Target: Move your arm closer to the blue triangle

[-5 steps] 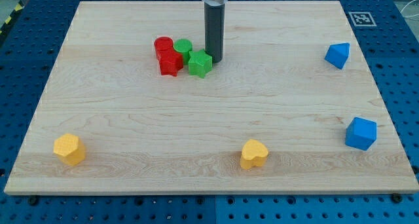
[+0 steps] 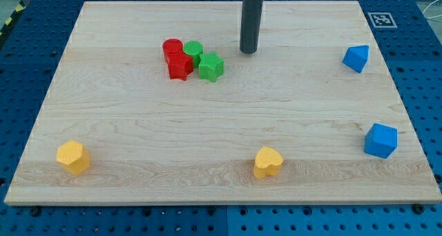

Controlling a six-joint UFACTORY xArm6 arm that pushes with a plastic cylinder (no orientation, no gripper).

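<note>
The blue triangle (image 2: 356,57) lies near the board's right edge, in the upper part of the view. My tip (image 2: 248,52) rests on the wooden board (image 2: 221,125) at upper centre, well to the left of the blue triangle. It stands a little to the right of and above the green star block (image 2: 211,67), clear of it.
A cluster sits left of my tip: a red cylinder (image 2: 172,48), a red star block (image 2: 180,65), a green cylinder (image 2: 193,51) and the green star. A blue cube (image 2: 380,140) lies at right. A yellow heart (image 2: 267,162) and a yellow block (image 2: 73,156) lie near the bottom edge.
My tip has moved to the right and slightly up, away from the green star block and towards the blue triangle. The blocks have not moved.
</note>
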